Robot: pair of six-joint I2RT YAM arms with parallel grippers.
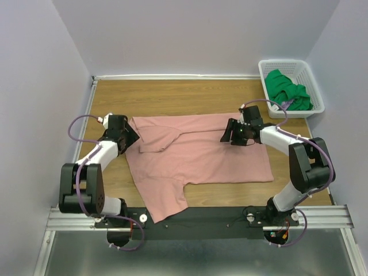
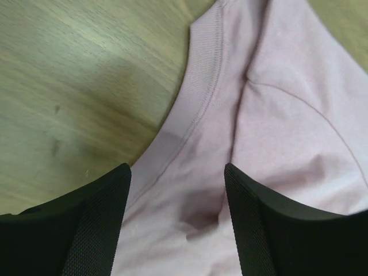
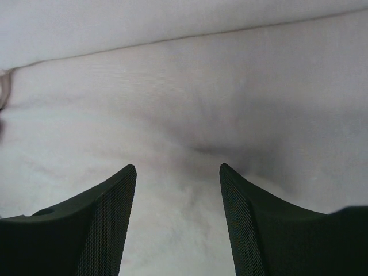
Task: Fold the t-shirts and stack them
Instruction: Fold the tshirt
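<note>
T-shirts: I count two, the pink t-shirt [image 1: 201,155] and the green t-shirt [image 1: 287,89].
Baskets: one, a white lattice basket [image 1: 315,86] (the only container I can make out from my screen).
Arms: two, the left arm [image 1: 100,152] and the right arm [image 1: 282,137].
Grippers: two, the left gripper [image 1: 134,135] and the right gripper [image 1: 226,134]; I see two fingers on each, four in all.
Tables: one wooden table [image 1: 172,95].
Mounting rails: one metal rail [image 1: 201,217].
</note>
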